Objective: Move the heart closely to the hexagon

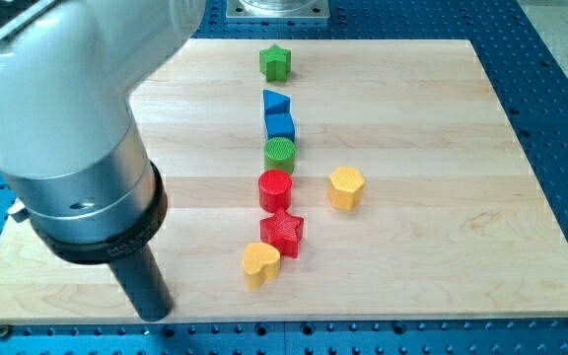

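The yellow heart (260, 263) lies low on the board, just left of and below the red star (282, 231), touching it. The yellow hexagon (345, 187) stands apart to the upper right of the heart, right of the red cylinder (275, 188). My tip (156, 314) rests on the board near its bottom edge, well to the left of the heart, with bare wood between them.
A column of blocks runs up the board's middle: a green cylinder (279, 154), a blue cube (280, 126), a blue triangle (275, 102) and a green star (275, 62) near the top. The arm's bulky grey body (67, 128) covers the board's left part.
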